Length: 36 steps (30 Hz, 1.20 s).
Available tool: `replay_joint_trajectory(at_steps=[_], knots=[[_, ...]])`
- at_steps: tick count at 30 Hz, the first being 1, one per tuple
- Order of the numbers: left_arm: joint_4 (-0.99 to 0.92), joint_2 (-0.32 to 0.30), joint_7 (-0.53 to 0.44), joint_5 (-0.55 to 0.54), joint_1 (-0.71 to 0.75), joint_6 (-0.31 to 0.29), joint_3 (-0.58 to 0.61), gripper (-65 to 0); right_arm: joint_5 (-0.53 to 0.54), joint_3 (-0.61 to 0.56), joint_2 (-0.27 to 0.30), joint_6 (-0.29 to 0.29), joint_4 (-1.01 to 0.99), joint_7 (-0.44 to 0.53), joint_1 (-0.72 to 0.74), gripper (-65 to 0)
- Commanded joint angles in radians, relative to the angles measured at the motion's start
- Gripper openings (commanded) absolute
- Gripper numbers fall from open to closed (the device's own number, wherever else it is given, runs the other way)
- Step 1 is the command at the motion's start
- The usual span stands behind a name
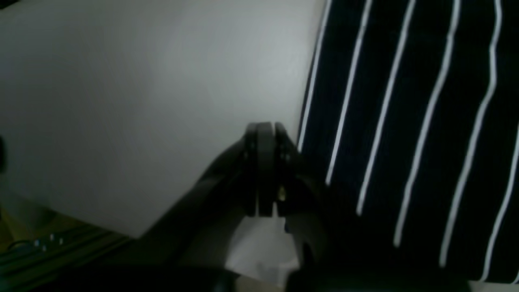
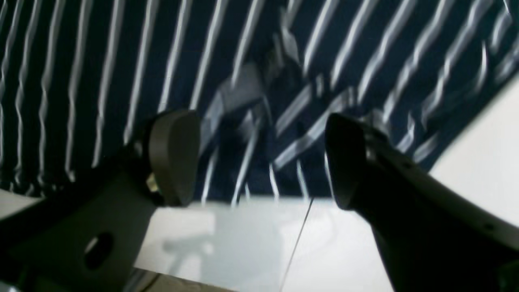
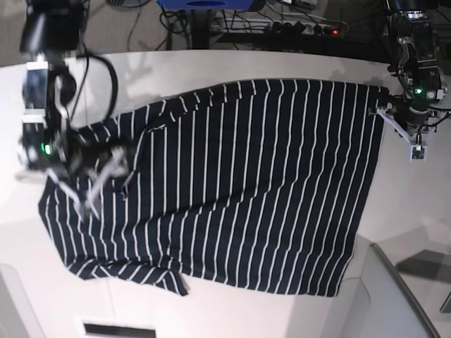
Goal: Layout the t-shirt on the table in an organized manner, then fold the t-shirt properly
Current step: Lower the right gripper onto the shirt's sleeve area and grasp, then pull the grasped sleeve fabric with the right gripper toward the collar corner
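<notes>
The t-shirt point(image 3: 239, 183) was found spread across the middle of the table point(image 3: 282, 63), striped face up, its stripes running across the base view from the top edge toward the bottom. The body was laid mostly flat. One sleeve was seen pointing out at the lower left, and the fabric near the upper left edge was rumpled and bunched. The hem side was noted on the right of the base view, with one corner drawn toward the top right.

The right gripper point(image 2: 259, 158) was observed above the rumpled part of the shirt, just inside its edge. Its jaws were spread wide, with striped cloth visible between them and nothing held. The picture there was blurred.

The left gripper point(image 1: 265, 129) was recorded at the shirt's far corner, at the top right of the base view. Its jaws were pressed together, just beside the fabric edge. Whether any cloth was pinched between them could not be told from the wrist view.

Cables and a power strip point(image 3: 303, 27) were noted beyond the table's far edge.
</notes>
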Motion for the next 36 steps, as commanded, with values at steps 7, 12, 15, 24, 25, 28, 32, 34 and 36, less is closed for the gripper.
replay_joint_trajectory(at_steps=[7, 12, 15, 24, 25, 28, 32, 34, 36], knots=[[0.015, -0.019, -0.011, 0.002, -0.005, 0.008, -0.007, -65.0, 0.012, 0.04, -0.027, 0.003, -0.053, 0.135, -0.093, -19.7], [0.016, -0.019, -0.011, 0.002, -0.004, 0.008, -0.007, -65.0, 0.012, 0.036, -0.047, 0.003, -0.119, 0.173, -0.079, -19.7], [0.015, -0.019, -0.011, 0.002, -0.004, 0.008, -0.007, -65.0, 0.014, 0.036, -0.06, 0.003, -0.122, 0.172, -0.071, -19.8], [0.015, -0.021, -0.011, 0.002, -0.004, 0.008, -0.007, -65.0, 0.045, 0.034, -0.069, 0.003, -0.215, 0.172, -0.038, -48.0], [0.015, -0.021, -0.011, 0.002, -0.004, 0.008, -0.007, -65.0, 0.063, 0.036, -0.069, 0.003, -0.218, 0.173, -0.038, -49.8], [0.015, -0.022, -0.011, 0.002, -0.004, 0.008, -0.008, -65.0, 0.109, 0.037, -0.063, 0.003, -0.215, 0.17, -0.042, -59.4], [0.015, -0.025, -0.011, 0.002, -0.004, 0.008, -0.008, -65.0, 0.126, 0.039, -0.047, 0.003, -0.166, 0.155, -0.064, -64.2], [0.015, -0.025, -0.011, 0.002, -0.004, 0.008, -0.008, -65.0, 0.126, 0.04, -0.044, 0.003, -0.087, 0.132, -0.094, -64.4], [0.015, -0.025, -0.011, 0.002, -0.004, 0.008, -0.008, -65.0, 0.126, 0.042, -0.04, 0.0, -0.004, 0.092, -0.125, -64.4]])
